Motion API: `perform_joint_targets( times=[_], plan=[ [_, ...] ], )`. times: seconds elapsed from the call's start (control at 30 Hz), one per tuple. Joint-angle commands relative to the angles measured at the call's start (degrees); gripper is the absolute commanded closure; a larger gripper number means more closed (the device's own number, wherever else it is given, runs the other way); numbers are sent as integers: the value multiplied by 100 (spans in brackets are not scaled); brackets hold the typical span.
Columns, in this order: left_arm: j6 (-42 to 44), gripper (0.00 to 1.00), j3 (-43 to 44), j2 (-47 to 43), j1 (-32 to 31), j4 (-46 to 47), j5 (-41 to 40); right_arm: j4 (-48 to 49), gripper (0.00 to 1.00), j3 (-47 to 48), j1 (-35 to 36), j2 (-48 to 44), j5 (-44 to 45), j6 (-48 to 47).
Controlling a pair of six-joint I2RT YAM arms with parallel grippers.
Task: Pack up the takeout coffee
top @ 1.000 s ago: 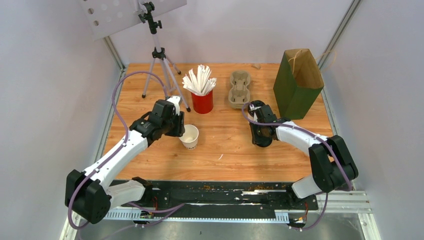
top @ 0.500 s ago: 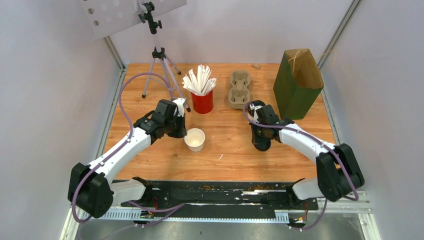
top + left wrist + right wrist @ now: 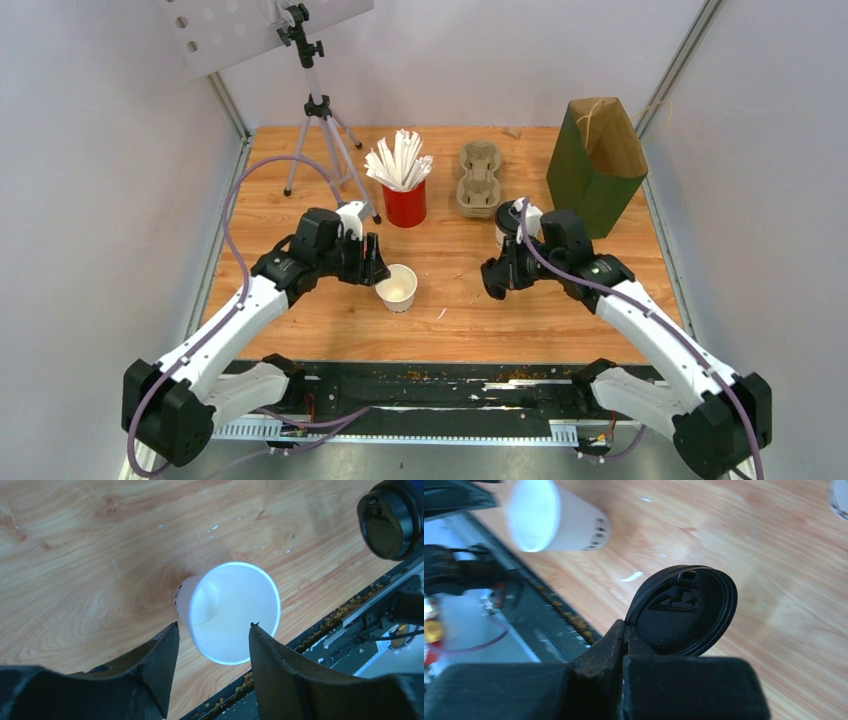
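The unlidded paper cup (image 3: 398,288) stands on the wooden surface (image 3: 560,330) left of centre. Its mouth faces up and its long axis is close to vertical, perhaps leaning a little. Your left fingers (image 3: 145,670) are spread, one to either side of its near wall in the wrist view. You cannot tell from here whether either one presses on the cup. The black lid (image 3: 684,610) is pinched at its rim by your right fingers (image 3: 599,650), which are pressed together on that edge. It is tipped up with its underside towards that wrist camera, not lying flat. From the lid, the cup lies to the robot's left at about the same depth, near but apart, with bare wood between them. The left arm is much the nearer of the two to the cup. The capping move probably calls for carrying the lid leftward, levelling it over the mouth and lowering it along the cup's upright axis while the left fingers steady the wall. A tilted lid could catch the rim and tip the cup. The lidded cup (image 3: 508,218) stands behind your right wrist, just in front of the pulp cup tray (image 3: 479,178). The green paper bag (image 3: 595,165) stands farther right.
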Motion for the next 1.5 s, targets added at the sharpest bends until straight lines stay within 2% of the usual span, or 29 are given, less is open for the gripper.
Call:
perform_joint_targets(
  times=[0.0,0.07,0.13,0.23,0.33,0.43,0.57,0.63,0.73,0.83,1.1,1.27,1.47],
  plan=[
    [296,35,477,-495,24,220,215,1143,100,-39,76,-623,-1348,1059],
    [601,29,519,-736,24,463,415,1547,100,-43,124,-751,-1653,1515],
    [1050,24,357,-1047,24,965,979,2078,100,-66,163,-825,-1971,1983],
    [1460,16,-276,-1691,20,2271,1937,2827,100,-104,281,-887,-2272,2624],
    [1366,4,-939,-2338,20,3723,2111,3505,100,-129,497,-898,-2285,3049],
    [1304,0,-1282,-2645,24,4633,2218,4152,100,-132,834,-753,-2263,3360],
    [1520,0,-1205,-2433,16,4529,2771,4677,100,-26,1185,-509,-2038,3725],
    [1530,0,-1304,-2384,-15,4770,2995,4790,100,62,1344,-415,-1867,3793],
    [1596,0,-1480,-2429,-178,5293,3061,4788,100,232,1498,-280,-1783,3765],
    [1952,0,-1422,-2411,-353,5033,3065,4776,100,314,1595,-215,-1639,3757],
    [2185,0,-1455,-2251,-667,4911,2757,4871,100,256,1712,-157,-1155,3912],
    [2579,0,-1255,-2084,-752,4432,2431,4855,100,297,1728,-147,-1076,3920],
    [2631,0,-1270,-2065,-824,4561,2163,4850,100,258,1761,-149,-1043,3918]
  ],
)
